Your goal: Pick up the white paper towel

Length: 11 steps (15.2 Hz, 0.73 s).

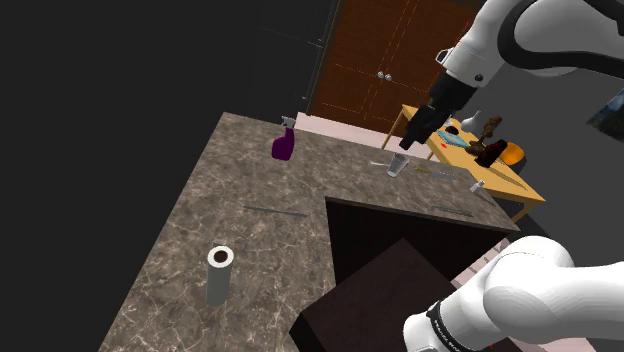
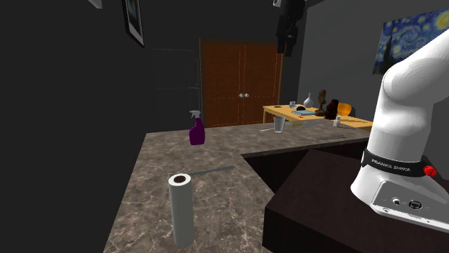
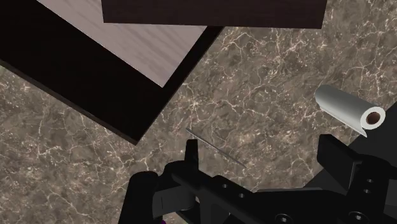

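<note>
The paper towel is a pale grey-white roll with a brown core, standing upright near the front of the marbled brown counter. It also stands in the foreground of the second exterior view. My black gripper hangs high above the counter, off to one side of the roll. From the second exterior view the gripper sits near the top edge. The gripper is open, with its fingers wide apart and nothing between them.
A purple spray bottle and a small glass stand at the counter's far end. A thin metal rod lies mid-counter. A cluttered wooden table and brown double doors lie beyond. The dark stand fills the counter's inner corner.
</note>
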{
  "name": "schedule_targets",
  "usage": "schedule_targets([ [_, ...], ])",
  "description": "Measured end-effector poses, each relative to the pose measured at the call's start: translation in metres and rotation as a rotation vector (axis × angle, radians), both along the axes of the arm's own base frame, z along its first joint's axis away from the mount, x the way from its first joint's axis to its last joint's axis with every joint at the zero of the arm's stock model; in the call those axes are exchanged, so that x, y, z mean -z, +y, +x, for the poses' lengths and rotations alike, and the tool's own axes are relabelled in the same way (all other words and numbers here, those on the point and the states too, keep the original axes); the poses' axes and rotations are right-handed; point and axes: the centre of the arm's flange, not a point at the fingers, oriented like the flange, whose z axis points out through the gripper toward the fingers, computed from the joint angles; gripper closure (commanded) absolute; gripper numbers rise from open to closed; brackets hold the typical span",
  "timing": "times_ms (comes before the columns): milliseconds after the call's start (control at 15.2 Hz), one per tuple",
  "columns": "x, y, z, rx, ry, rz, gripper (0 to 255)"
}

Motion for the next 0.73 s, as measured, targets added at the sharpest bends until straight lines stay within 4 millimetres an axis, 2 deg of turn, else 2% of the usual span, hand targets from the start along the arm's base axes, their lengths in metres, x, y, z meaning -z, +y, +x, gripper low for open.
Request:
schedule_targets([
  [66,0.000,0.000,0.000,0.000,0.000,0.000,0],
  [198,0.009,0.012,0.004,0.001,0.000,0.000,0],
  [726,0.072,0.092,0.030,0.007,0.000,-0.001,0],
])
